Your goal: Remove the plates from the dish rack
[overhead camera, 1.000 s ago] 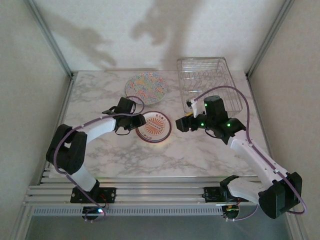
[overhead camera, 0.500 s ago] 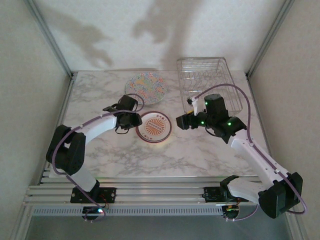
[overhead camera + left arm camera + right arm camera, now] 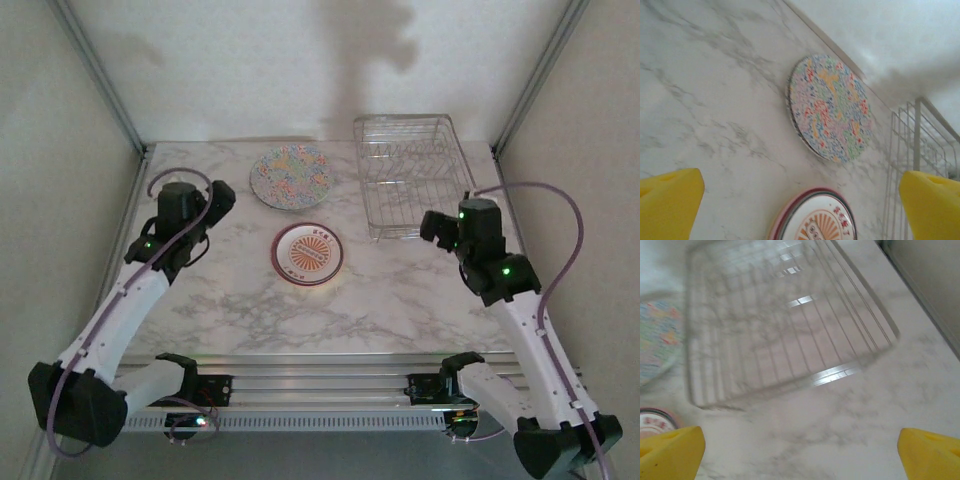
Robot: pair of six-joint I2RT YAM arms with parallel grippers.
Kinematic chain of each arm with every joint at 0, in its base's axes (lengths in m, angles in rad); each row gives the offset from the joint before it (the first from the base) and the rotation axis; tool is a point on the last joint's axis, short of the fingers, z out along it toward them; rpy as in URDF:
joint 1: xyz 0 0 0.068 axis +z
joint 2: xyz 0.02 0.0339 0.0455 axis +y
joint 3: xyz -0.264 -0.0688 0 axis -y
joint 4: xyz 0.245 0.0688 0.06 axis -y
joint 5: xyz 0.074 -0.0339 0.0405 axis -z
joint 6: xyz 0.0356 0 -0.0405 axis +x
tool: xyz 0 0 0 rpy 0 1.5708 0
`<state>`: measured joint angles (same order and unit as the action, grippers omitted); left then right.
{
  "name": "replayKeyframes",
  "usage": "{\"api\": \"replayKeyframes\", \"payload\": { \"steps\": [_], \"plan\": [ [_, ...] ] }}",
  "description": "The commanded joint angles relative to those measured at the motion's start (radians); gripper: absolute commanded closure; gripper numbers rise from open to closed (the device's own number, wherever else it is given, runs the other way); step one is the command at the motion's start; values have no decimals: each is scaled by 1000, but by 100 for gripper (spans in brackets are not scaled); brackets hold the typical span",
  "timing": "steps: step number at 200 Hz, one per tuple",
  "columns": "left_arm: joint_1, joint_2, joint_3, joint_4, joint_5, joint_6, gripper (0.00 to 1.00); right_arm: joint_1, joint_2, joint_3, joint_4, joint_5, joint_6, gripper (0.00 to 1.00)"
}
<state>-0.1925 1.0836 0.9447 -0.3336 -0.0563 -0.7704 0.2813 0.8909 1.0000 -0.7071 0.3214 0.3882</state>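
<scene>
In the top view, the dish rack (image 3: 415, 175) sits at the upper right of the marble counter (image 3: 400, 300), close to the back wall, and the counter's veining shows through its wire grid. Two of the plates lie flat on the counter outside the rack. The floral-speckled plate (image 3: 291, 176) is at upper centre, just left of the rack. The white plate with the orange-brown emblem (image 3: 309, 253) lies below it, nearer the middle of the frame and apart from it. The left hand (image 3: 218, 196) hangs at the left of the frame, well apart from both plates, and the right hand (image 3: 434, 226) sits just below the rack's lower right corner. In the left wrist view, the left hand (image 3: 800, 207) has its yellow fingertips (image 3: 667, 205) spread to the two lower corners with nothing between them. The floral-speckled plate (image 3: 830, 110) is at centre, the emblem plate (image 3: 817, 220) at the bottom edge with a pinkish edge outside its dark rim, and the rack's wires (image 3: 915, 150) at the right. In the right wrist view, the right hand (image 3: 800, 455) is likewise spread wide over bare counter, holding nothing. The rack (image 3: 785, 325) fills the upper half, blurred, and slivers of both plates show at the left edge.
</scene>
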Motion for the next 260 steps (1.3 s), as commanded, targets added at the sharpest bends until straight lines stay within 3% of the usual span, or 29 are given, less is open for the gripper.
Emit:
{"api": "replayKeyframes", "payload": {
  "steps": [1, 16, 26, 51, 61, 88, 137, 166, 199, 216, 246, 260],
  "plan": [
    [5, -26, -70, -52, -216, -20, 1, -4, -46, -151, -17, 87, 122, 1],
    [6, -62, -149, -30, -427, -26, 0, -4, -67, -285, 138, 228, 108, 1],
    [7, -106, -240, 97, -474, 61, 0, -5, -88, -409, 350, 270, -5, 1],
    [7, -213, -504, 512, -600, 321, 1, -39, -55, -754, 1081, 192, -262, 1],
    [13, -213, -590, 662, -623, 443, 1, -61, 29, -791, 1213, 166, -286, 1],
    [81, -72, -653, 861, -486, 588, 0, -115, 248, -722, 1257, -8, -322, 1],
    [178, 214, -673, 1191, -325, 620, 0, -152, 568, -575, 1431, -150, -409, 1],
    [231, 305, -678, 1410, -187, 648, 1, -230, 662, -681, 1709, -221, -342, 1],
    [252, 386, -763, 1656, -89, 662, 1, -231, 649, -715, 1753, -300, -368, 1],
    [252, 467, -828, 1863, -107, 659, 1, -231, 653, -709, 1749, -286, -363, 1],
    [242, 451, -749, 1677, -106, 668, 1, -225, 653, -623, 1582, -188, -336, 1],
    [242, 457, -757, 1703, -105, 668, 1, -220, 656, -626, 1594, -179, -342, 1]
  ]
}}
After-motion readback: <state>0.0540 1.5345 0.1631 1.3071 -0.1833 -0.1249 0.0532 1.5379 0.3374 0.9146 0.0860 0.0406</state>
